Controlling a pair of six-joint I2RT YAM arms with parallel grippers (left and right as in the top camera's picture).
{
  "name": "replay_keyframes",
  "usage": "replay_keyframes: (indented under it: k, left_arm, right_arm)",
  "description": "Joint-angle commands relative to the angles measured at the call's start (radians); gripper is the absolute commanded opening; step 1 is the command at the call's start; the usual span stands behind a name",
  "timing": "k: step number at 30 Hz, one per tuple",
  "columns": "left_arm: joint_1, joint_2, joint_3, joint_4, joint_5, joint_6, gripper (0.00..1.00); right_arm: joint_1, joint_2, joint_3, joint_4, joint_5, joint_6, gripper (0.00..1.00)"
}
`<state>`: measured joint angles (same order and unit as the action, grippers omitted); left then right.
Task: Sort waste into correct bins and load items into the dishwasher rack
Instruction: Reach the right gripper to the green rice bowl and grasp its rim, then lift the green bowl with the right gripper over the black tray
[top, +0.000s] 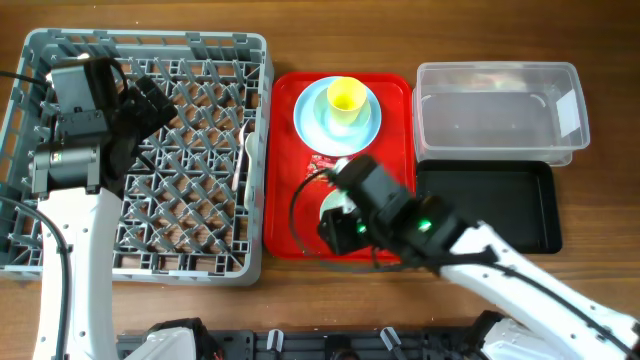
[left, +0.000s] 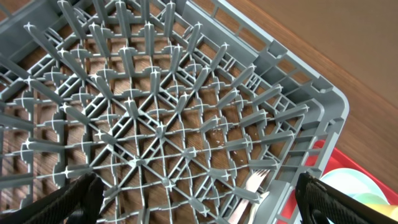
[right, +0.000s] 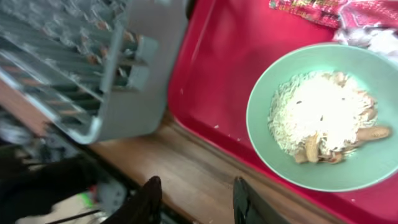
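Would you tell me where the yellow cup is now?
Overhead, the yellow cup sits on the light blue dishes at the far end of the red tray, between the rack and the clear tub.

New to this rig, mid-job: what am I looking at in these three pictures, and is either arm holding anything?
Two robot arms, each with a two-finger gripper, work at a table. The overhead picture looks straight down: grey rack left, red tray in the middle with a blue plate and yellow cup, clear tub and black tray right. The other two come from wrist cameras. The left gripper hangs wide open over the rack, where a white fork lies. The right gripper, fingers apart and empty, is beside a green bowl of rice scraps on the red tray.
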<state>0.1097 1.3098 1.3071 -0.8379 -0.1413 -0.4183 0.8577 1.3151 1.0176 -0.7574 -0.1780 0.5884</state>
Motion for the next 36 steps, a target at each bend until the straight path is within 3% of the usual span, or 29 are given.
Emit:
replay_keyframes:
  k: [1, 8, 21, 25, 27, 32, 36]
  left_arm:
    - [0.006, 0.0, 0.006, 0.002, -0.006, -0.013, 1.0]
    - [0.006, 0.0, 0.006, 0.002, -0.006, -0.013, 1.0]
    - [0.006, 0.0, 0.006, 0.002, -0.006, -0.013, 1.0]
    - [0.006, 0.0, 0.006, 0.002, -0.006, -0.013, 1.0]
    - [0.006, 0.0, 0.006, 0.002, -0.006, -0.013, 1.0]
    - [0.006, 0.0, 0.006, 0.002, -0.006, -0.013, 1.0]
    - [0.006, 0.0, 0.006, 0.002, -0.006, -0.013, 1.0]
  right_arm:
    - [0.081, 0.083, -0.012, 0.02, 0.258, 0.048, 0.38]
    - [0.087, 0.255, -0.012, 0.088, 0.294, 0.047, 0.34]
    - [0.087, 0.393, -0.012, 0.143, 0.294, 0.04, 0.34]
    - [0.087, 0.395, -0.012, 0.143, 0.289, 0.02, 0.18]
    - [0.087, 0.393, -0.005, 0.143, 0.282, 0.019, 0.04]
    - [0.081, 0.363, 0.024, 0.114, 0.282, -0.064, 0.04]
    - [0.08, 0.29, 0.094, -0.016, 0.296, -0.095, 0.04]
